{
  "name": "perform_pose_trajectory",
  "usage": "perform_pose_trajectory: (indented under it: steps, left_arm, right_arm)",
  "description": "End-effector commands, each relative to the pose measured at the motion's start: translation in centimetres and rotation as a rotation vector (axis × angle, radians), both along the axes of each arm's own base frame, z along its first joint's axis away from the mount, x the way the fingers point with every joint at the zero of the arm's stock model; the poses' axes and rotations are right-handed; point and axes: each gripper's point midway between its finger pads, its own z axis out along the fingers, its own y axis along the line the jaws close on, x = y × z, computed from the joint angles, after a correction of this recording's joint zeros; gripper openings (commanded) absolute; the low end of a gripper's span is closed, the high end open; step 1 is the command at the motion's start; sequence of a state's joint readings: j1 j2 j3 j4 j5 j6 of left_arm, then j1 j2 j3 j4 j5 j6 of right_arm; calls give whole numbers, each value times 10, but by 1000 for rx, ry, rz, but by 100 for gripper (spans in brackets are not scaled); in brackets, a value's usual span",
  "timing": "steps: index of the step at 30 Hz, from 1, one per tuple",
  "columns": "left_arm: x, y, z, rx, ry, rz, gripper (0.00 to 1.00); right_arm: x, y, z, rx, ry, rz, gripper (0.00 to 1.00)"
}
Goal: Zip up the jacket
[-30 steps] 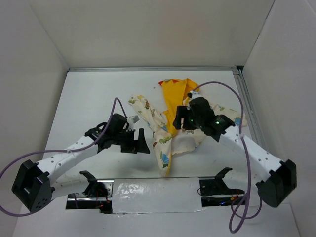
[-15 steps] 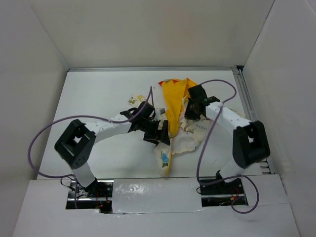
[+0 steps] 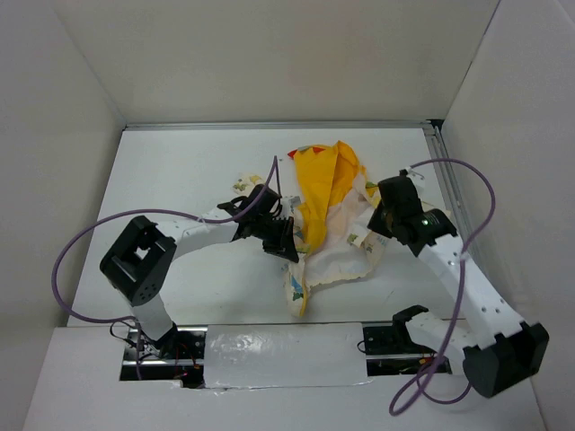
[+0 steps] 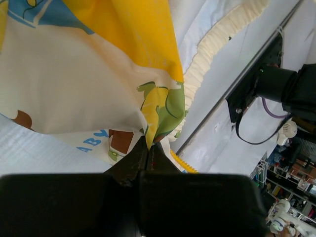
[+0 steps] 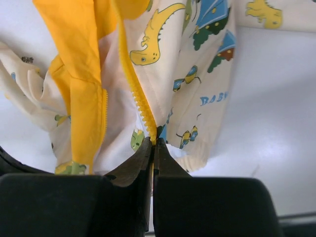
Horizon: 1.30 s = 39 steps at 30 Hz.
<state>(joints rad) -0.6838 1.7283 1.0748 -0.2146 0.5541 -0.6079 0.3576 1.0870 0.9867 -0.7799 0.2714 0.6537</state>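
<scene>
The small cream fabric jacket (image 3: 334,235) with cartoon dinosaur prints and a bright yellow lining lies crumpled on the white table (image 3: 180,171), just toward 2 o'clock from its centre. The left hand (image 3: 286,242) is pinched tight on a printed fold at the jacket's 8 o'clock edge. The right hand (image 3: 375,221), at the jacket's 3 o'clock side, is closed on the yellow zipper teeth (image 5: 138,101) near the hem. The jacket lies between the two hands with its front unzipped and the lining showing toward 12 o'clock.

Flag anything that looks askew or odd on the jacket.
The jacket lies bunched and unzipped, yellow lining showing. The left gripper pinches a fabric fold; the right gripper pinches the edge by the zipper teeth. No damage shows.
</scene>
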Motion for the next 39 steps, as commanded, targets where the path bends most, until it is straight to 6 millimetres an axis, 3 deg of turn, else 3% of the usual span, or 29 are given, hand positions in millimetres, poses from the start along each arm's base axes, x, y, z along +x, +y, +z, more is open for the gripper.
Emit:
perform_pose_trajectory:
  steps: [1,4,7,9,12,13,14,16,17,18,19,22,23,24,25,26,27,28,29,30,31,32,33,34,35,36,37,38,39]
  left_arm:
    - [-5,-1,22,-83,-61,-44,0]
    - [-11,4,15,-71,-48,-39,0]
    - [-16,8,4,-51,-9,-38,0]
    - [-16,10,-8,-24,27,-20,0]
    - [-13,9,-18,-35,66,-16,0]
    - [-14,7,-16,-71,82,-36,0]
    - [-10,1,-16,-102,71,-54,0]
    - [-1,-2,-14,-126,69,-63,0]
    - [8,-5,-18,-128,67,-64,0]
    - [20,-3,-19,-131,69,-46,0]
    - [32,-8,-21,-145,79,-48,0]
    - [70,-14,-17,-192,74,-53,0]
    - [83,-13,-15,-210,68,-45,0]
    - [103,-21,-11,-244,43,-59,0]
    - [113,-24,-5,-275,37,-73,0]
    - [124,-22,-2,-284,50,-68,0]
    - [145,-29,6,-312,15,-86,0]
    - [148,-32,16,-348,26,-118,0]
    - [150,-28,22,-353,54,-127,0]
    - [154,-30,35,-380,11,-157,0]
    - [149,-29,45,-401,0,-177,0]
    - [143,-28,55,-423,-20,-200,0]
    - [130,-21,70,-451,-72,-229,0]
    - [121,-18,78,-470,-91,-249,0]
    - [104,-9,90,-481,-102,-261,0]
    - [98,-6,93,-479,-115,-259,2]
    - [93,-2,93,-459,-114,-237,8]
    - [85,7,84,-396,-99,-173,17]
    - [79,12,78,-373,-85,-147,40]
  right_arm:
    - [-63,-27,-25,-68,159,-57,0]
    - [-77,-29,-37,-91,206,-59,0]
    - [-83,-27,-67,-128,307,-60,0]
    - [-79,-23,-87,-164,370,-51,0]
    - [-72,-39,-106,-305,470,-125,0]
    - [-55,-43,-100,-329,448,-157,0]
    - [-49,-43,-112,-368,503,-148,0]
    - [-18,-41,-103,-415,482,-165,0]
    - [-11,-41,-114,-460,532,-151,0]
    - [15,-36,-107,-456,503,-144,0]
    - [24,-36,-123,-478,548,-131,0]
    - [79,-36,-129,-449,533,-132,0]
    - [112,-32,-115,-414,467,-126,0]
    - [127,-43,-128,-396,491,-150,0]
    - [141,-48,-127,-377,484,-153,0]
    - [173,-48,-105,-346,408,-173,0]
    - [184,-56,-106,-344,413,-193,0]
    - [193,-68,-85,-355,386,-225,0]
    - [193,-73,-77,-375,378,-236,0]
    - [190,-76,-55,-382,338,-242,0]
    - [179,-75,-55,-399,346,-218,0]
    - [171,-75,-48,-395,333,-210,0]
    - [160,-74,-20,-377,272,-205,0]
    - [139,-73,-31,-389,306,-173,0]
    - [126,-71,-7,-368,252,-167,0]
    - [113,-71,-7,-369,260,-158,0]
    - [93,-72,-18,-379,305,-144,0]
    - [81,-70,-5,-378,274,-139,0]
    - [71,-68,-8,-393,293,-126,0]
